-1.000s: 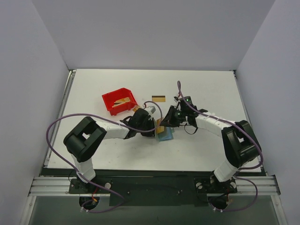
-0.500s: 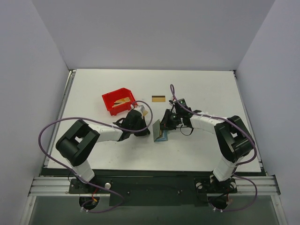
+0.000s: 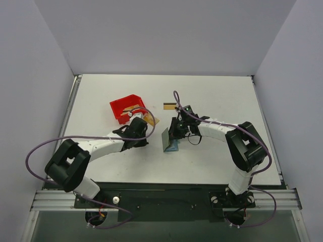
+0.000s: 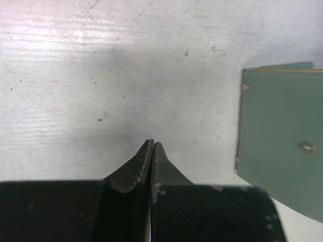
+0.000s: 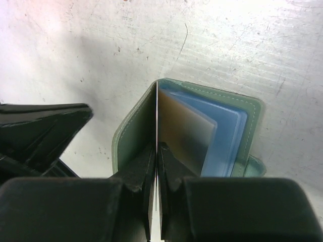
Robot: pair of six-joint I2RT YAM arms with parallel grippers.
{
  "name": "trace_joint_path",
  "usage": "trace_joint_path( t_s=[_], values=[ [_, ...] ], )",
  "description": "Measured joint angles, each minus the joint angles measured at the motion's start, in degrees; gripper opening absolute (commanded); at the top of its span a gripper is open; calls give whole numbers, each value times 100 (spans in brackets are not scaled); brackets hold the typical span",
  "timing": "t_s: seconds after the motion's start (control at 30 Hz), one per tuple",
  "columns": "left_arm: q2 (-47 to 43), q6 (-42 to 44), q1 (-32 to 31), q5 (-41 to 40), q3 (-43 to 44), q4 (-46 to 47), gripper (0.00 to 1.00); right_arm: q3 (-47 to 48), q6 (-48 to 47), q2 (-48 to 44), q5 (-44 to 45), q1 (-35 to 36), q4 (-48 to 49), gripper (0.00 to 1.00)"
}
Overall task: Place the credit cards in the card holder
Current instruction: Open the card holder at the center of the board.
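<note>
Grey-green card holder [image 5: 132, 136] sits half open on the worktop [image 5: 75, 50], your right jaws clamped on its cover right beside a gold card [image 5: 182, 132], your left jaws pinched shut nearby.

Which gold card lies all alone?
The dark-striped card, beyond the right arm. The others are in the red bin, in the wallet, or at the left pincer.

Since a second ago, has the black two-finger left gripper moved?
Yes. The left gripper has pulled back leftward, ending nearer the red plastic bin.
</note>
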Motion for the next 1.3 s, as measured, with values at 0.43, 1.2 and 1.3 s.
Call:
trace_joint_path(
  t_s=[0.43, 1.2, 1.3],
  values=[
    [-1283, 1073, -157, 1425, 590, 1071, 0, 199, -164, 2, 374, 87, -382, 0],
    [83, 1982, -841, 3484, 811, 1467, 0, 197, -17, 90, 221, -2, -345, 0],
    [284, 2048, -890, 3335, 933, 1283, 0, 199, -17, 92, 197, -24, -345, 0]
  ],
)
